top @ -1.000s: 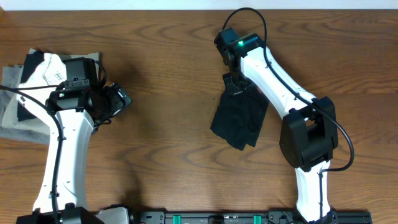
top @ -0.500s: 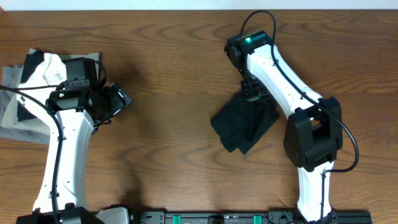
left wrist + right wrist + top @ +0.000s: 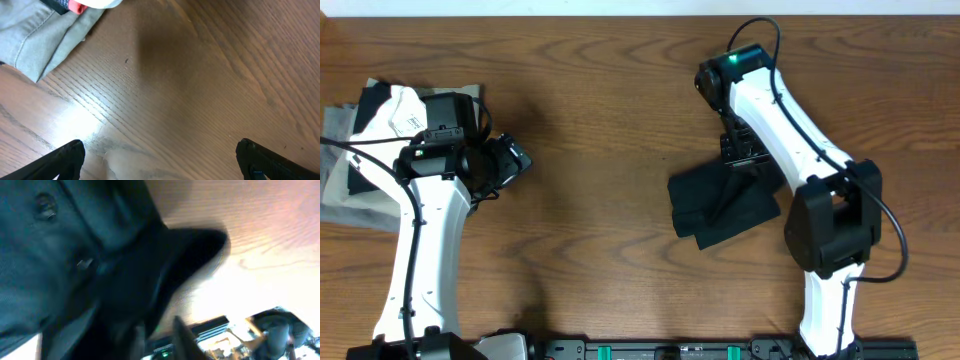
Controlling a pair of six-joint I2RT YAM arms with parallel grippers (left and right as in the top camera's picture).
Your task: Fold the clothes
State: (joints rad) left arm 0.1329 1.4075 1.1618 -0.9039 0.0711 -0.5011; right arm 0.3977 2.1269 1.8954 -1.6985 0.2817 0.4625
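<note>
Right end effector [image 3: 742, 152] first: it's sitting at the top edge of the black T-shirt [image 3: 720, 205], right of centre in the overhead shot. Honestly can't tell if its jaws are apart or pinched on the cloth. The arm covers them from above, and the right wrist view is just a blur of dark fabric filling the left and middle, with a bit of wood in the upper right. The shirt is a rough, bunched-up bundle lying on the table [image 3: 600, 120]. It spreads down and to the left from the end effector, with a ridge running diagonally through it.

Left end effector [image 3: 161, 157] is over on the left side of the overhead frame, jaws wide apart with nothing between them, just wood grain underneath in the wrist view. It's well apart from the shirt. Just up and left of it there's a stack of folded clothes in the upper left corner: a white garment [image 3: 405, 108] on top of a grey-olive garment [image 3: 350, 200], whose edge pokes into the top left of the left wrist view.
</note>
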